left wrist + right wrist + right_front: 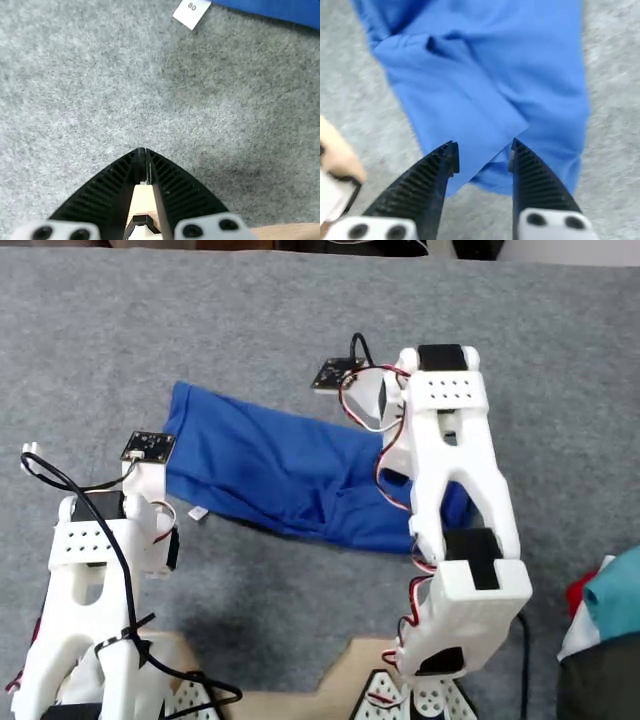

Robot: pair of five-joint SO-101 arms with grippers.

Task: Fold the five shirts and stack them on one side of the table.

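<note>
A blue shirt (280, 470) lies in a long folded strip across the middle of the grey table cover (520, 340). Its white label (197, 512) sticks out at the near left. My right arm (455, 470) stands over the shirt's right end. In the right wrist view my right gripper (482, 150) is open, just above the edge of the blue shirt (495, 65), with nothing between its fingers. My left arm (100, 540) is at the near left, beside the shirt. My left gripper (145, 150) is shut and empty over bare cover, short of the label (191, 12) and the shirt's edge (280, 10).
A pile of other clothes (610, 610), teal, red and dark, lies at the right edge of the table. A wooden base board (300, 705) sits at the near edge between the arms. The far part and the left of the cover are bare.
</note>
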